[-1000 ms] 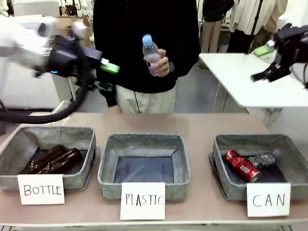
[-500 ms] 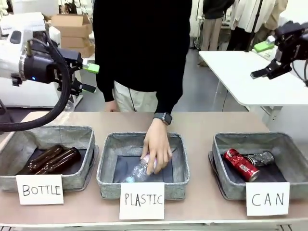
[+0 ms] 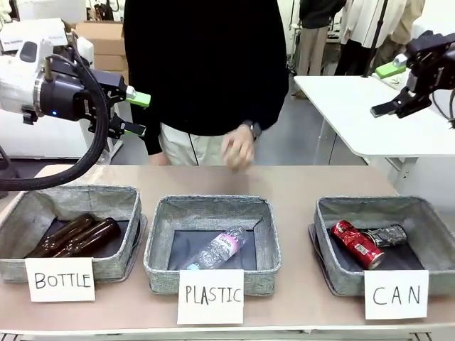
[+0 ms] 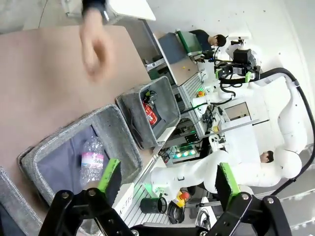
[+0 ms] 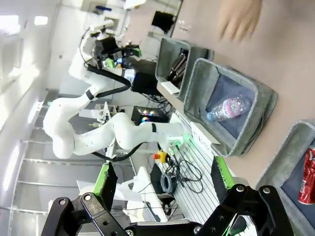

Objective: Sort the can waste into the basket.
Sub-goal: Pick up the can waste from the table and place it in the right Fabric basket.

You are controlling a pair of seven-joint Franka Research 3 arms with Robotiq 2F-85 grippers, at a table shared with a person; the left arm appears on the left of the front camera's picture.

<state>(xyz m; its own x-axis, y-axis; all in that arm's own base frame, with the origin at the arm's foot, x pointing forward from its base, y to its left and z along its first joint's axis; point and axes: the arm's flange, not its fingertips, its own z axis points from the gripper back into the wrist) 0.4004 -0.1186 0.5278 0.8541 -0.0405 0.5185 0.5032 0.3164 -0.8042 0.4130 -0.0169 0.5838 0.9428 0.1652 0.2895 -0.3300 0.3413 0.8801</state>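
Cans lie together in the grey basket (image 3: 327, 249) carded "CAN" at the tabletop's (image 3: 298, 181) right end: the red can (image 3: 357, 244) rests slantwise on the dark lining, and the silver and black can (image 3: 387, 234) lies just beside it, touching its far end. The middle basket (image 3: 158, 249), carded "PLASTIC", holds a clear plastic bottle (image 3: 217, 249) lying on its side. The left basket (image 3: 14, 234), carded "BOTTLE", holds two brown glass bottles (image 3: 75, 236) side by side. Across the tabletop a person in a dark top stands with one hand (image 3: 237, 149) raised above the far edge, blurred.

Both claws hang well above the baskets with nothing between their fingers. The left claw (image 3: 134, 114) is up at the left, jaws spread wide, green pads showing. The right claw (image 3: 398, 89) is up at the far right, likewise released and empty.
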